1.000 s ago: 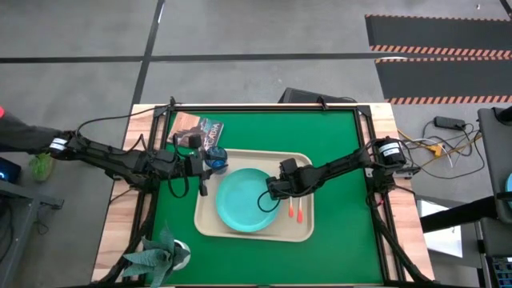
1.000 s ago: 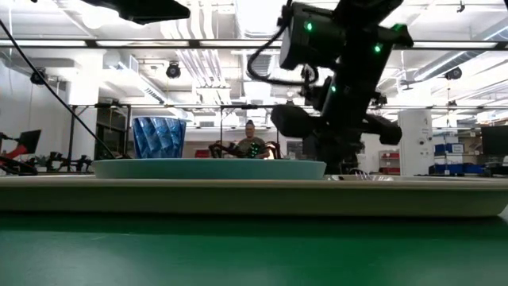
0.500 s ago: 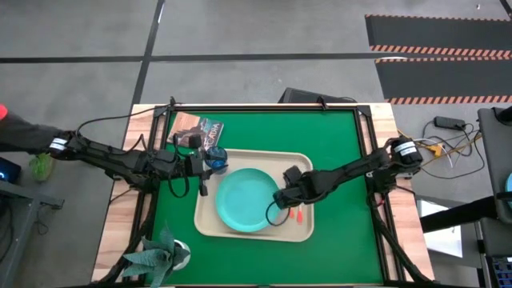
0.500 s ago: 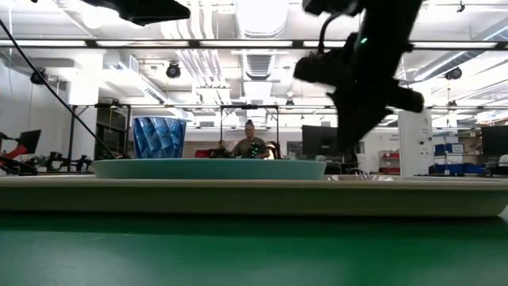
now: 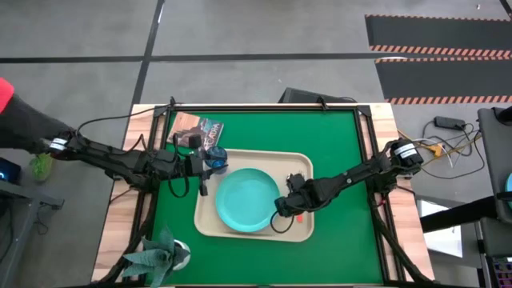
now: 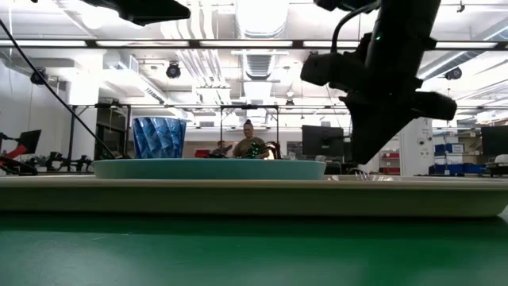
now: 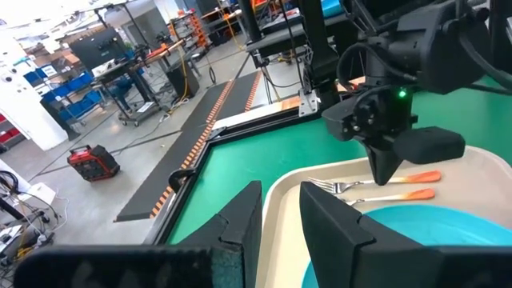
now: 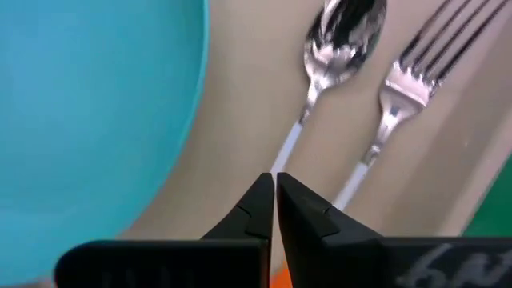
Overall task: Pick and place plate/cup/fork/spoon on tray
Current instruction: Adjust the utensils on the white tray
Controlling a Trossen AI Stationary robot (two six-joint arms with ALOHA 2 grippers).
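Note:
The cream tray (image 5: 302, 164) lies on the green mat. On it rest the teal plate (image 5: 246, 200), the blue cup (image 5: 216, 158) at its far left corner, and the spoon (image 8: 340, 32) and fork (image 8: 416, 68) side by side, right of the plate. In the high view my right arm covers most of the cutlery. My right gripper (image 8: 274, 188) is shut and points steeply down over the spoon's stem, just right of the plate. My left gripper (image 7: 280, 210) hovers open and empty at the tray's left edge, beside the cup. My right gripper's shut fingertips (image 8: 260, 196) stand over the spoon's thin stem (image 8: 290, 148), coming from above along the spoon. I cannot tell whether they touch it.
A printed packet (image 5: 200, 130) lies on the mat beyond the tray, and a small plant (image 5: 156, 256) stands at the near left corner. Bare mat (image 5: 340, 144) spreads to the right of the tray. A red sleeve (image 5: 10, 108) shows past the table's left.
My right gripper has swung from over the plate's right part toward the table's near edge and a little right, over the cutlery. It has tipped more steeply downward and stayed shut. The tableware has kept its place.

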